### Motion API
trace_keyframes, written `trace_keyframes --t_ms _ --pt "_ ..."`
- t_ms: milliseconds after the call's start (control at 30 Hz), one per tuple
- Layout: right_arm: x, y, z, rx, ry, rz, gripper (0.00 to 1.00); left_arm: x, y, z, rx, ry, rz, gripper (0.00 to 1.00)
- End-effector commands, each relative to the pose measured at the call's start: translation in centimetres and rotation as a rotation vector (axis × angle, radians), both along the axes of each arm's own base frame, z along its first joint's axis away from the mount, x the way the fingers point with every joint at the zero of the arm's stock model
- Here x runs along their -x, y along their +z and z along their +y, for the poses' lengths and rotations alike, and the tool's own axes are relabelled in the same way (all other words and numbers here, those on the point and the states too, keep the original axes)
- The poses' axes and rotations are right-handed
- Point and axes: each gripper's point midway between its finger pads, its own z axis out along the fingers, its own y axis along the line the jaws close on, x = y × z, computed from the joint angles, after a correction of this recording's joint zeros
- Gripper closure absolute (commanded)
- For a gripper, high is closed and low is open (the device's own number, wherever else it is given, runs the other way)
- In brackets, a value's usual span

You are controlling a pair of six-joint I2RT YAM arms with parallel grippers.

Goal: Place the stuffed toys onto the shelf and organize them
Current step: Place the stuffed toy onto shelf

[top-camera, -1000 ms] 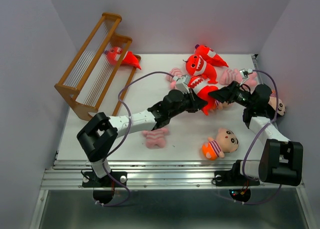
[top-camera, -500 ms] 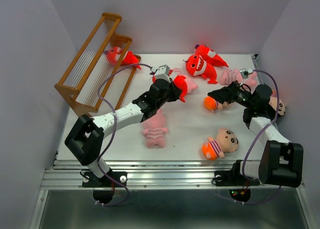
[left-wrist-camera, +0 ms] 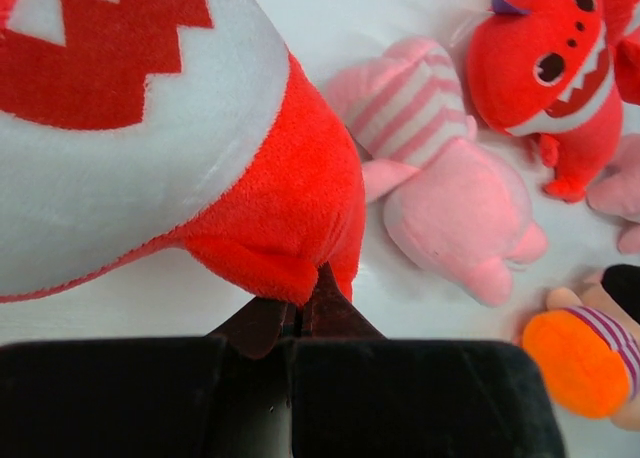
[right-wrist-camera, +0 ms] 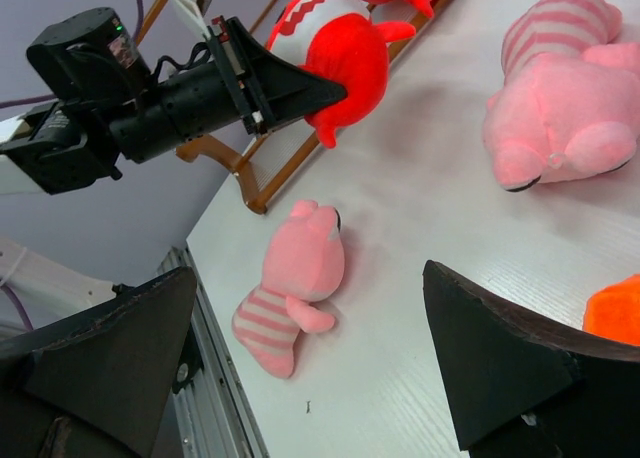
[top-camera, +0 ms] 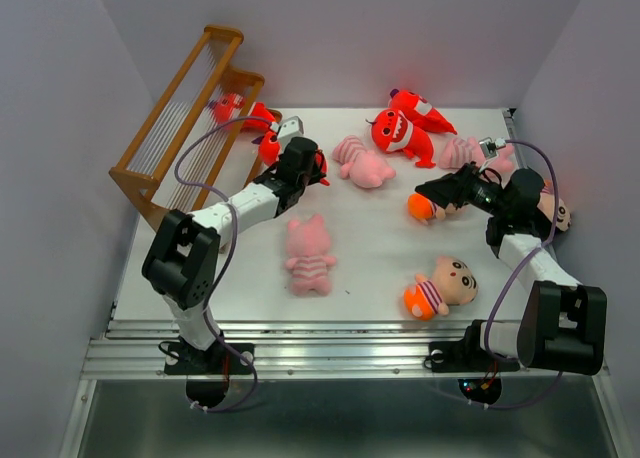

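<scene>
Left fingers [left-wrist-camera: 330, 316] have swung from the middle of the tabletop [top-camera: 370, 268] toward the shelf [top-camera: 180, 128], clamped on a red monster [left-wrist-camera: 200, 128] just short of the bottom tier, which runs lengthwise off to their left; right fingers [right-wrist-camera: 500, 378] gape wide beside a boy doll [top-camera: 419, 208].

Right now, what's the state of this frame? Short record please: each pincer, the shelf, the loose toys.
left pincer: shut on a red toothy monster plush, held beside the brown wooden stepped shelf
right pincer: open, empty, beside an orange-bottomed boy doll
shelf contents: another red monster at the lowest tier
loose on white table: three pink striped plush pigs, two red monsters, two more boy dolls
</scene>
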Motion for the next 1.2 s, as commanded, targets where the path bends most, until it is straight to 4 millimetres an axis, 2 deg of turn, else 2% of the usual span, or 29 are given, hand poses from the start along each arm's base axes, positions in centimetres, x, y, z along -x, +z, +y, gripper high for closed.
trace_keyframes --t_ms 0,133,433,700,1167 --pt "0.0 1.2 0.0 0.019 0.001 -0.069 0.00 -3.3 2.4 1.9 0.005 0.070 -0.065 1.00" --pt "0.1 1.2 0.0 0.019 0.004 -0.069 0.00 -4.5 1.8 3.1 0.011 0.094 -0.055 1.00" --pt "0.1 1.3 0.1 0.019 0.007 -0.071 0.00 -6.2 0.3 4.1 0.050 0.074 -0.015 1.00" --pt "0.1 1.3 0.1 0.020 0.009 -0.071 0.00 -7.5 -0.5 7.6 0.049 0.158 0.001 1.00" --pt "0.0 1.4 -0.2 0.022 -0.002 -0.076 0.00 -9.9 0.1 12.2 0.039 0.261 -0.010 1.00"
